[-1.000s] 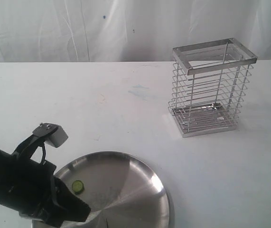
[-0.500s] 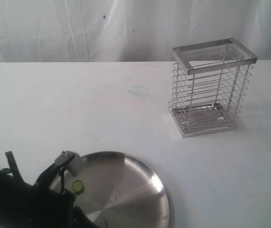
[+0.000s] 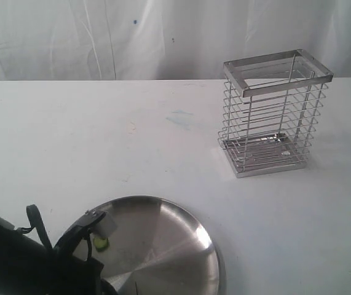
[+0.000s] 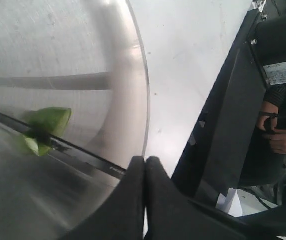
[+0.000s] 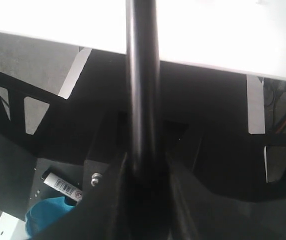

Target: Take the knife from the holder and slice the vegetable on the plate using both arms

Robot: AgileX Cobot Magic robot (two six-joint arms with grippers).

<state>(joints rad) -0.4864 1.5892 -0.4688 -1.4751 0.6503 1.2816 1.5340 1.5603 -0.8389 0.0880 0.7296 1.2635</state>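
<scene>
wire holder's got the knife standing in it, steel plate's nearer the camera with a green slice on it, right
Not quite. The exterior view shows the holder empty, with nothing standing in it. The steel plate is nearer the camera with a green slice on it.

The left arm (image 3: 15, 264) is bulky and black, with 1 looped cable (image 3: 35, 222) and seemingly a small pale box (image 3: 104, 225).

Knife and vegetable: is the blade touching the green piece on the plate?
Touching. The left wrist view shows the thin dark knife running straight across the vegetable, with green on both sides of it and no gap.
</scene>
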